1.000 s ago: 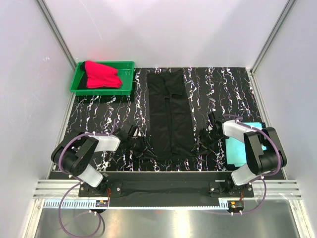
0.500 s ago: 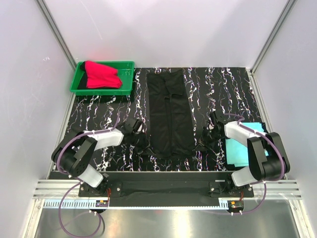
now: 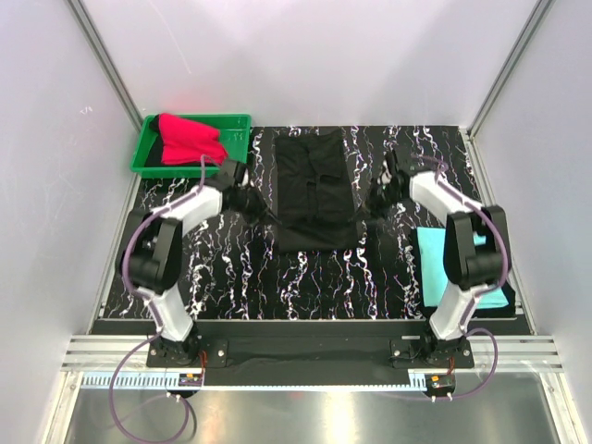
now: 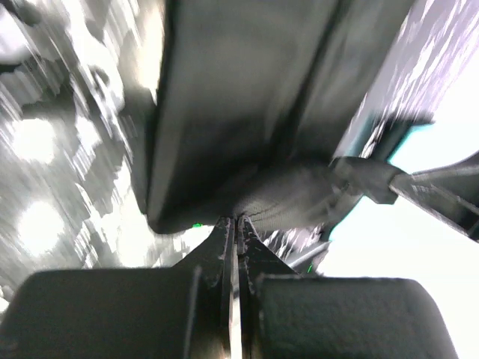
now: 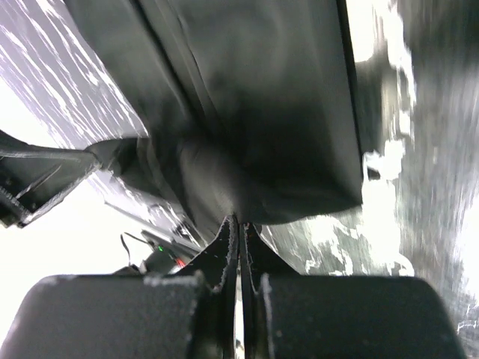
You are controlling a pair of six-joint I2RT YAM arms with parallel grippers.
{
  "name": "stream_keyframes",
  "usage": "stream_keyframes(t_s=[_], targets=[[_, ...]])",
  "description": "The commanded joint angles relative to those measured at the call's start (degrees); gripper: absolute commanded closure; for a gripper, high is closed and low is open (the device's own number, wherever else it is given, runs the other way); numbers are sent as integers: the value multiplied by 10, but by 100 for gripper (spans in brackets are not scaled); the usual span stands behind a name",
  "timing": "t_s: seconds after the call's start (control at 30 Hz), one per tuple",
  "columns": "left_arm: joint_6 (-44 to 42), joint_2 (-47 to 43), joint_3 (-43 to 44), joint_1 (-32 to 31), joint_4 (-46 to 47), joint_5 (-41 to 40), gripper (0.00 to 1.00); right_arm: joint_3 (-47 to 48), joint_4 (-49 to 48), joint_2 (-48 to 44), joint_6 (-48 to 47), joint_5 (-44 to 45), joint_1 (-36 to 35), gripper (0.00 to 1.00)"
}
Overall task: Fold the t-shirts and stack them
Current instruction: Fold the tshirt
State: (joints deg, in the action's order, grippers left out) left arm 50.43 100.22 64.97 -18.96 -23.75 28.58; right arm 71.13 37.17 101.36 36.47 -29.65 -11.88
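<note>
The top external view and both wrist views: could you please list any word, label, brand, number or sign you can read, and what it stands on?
None can be read.
The black t-shirt, red t-shirt, turquoise t-shirt and green tray show no print.
The table's white streaks are pattern, not writing.
The small boards by the arm bases are too small to read.

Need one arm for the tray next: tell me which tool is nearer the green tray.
Left. The left tool sits just off the green tray's near right corner; the right tool is across the black t-shirt, farther away.
</note>
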Motion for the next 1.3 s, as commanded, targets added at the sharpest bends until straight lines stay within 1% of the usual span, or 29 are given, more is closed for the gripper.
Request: stream_keyframes(t_s=[0.0, 0.03, 0.07, 0.2, 0.4, 0.6, 1.27], targets=[[-20, 55, 80, 32, -17, 16, 100, 104, 53, 61, -24, -4, 15, 100], [-21, 70, 115, 38, -20, 19, 100, 147, 61, 75, -26, -3, 20, 100], [-21, 86, 135, 45, -26, 28, 100, 167, 72, 104, -29, -3, 23, 100], [-18, 150, 205, 52, -31, 35, 100, 269, 98, 167, -47, -13, 35, 100], [-10, 197, 282, 59, -31, 51, 100, 353, 112, 242, -71, -53, 46, 100], [-7, 252, 335, 65, -31, 77, 100, 393, 120, 287, -86, -70, 52, 100], [-1, 312, 404, 84, -41, 84, 100, 490, 127, 359, -80, -86, 61, 100]])
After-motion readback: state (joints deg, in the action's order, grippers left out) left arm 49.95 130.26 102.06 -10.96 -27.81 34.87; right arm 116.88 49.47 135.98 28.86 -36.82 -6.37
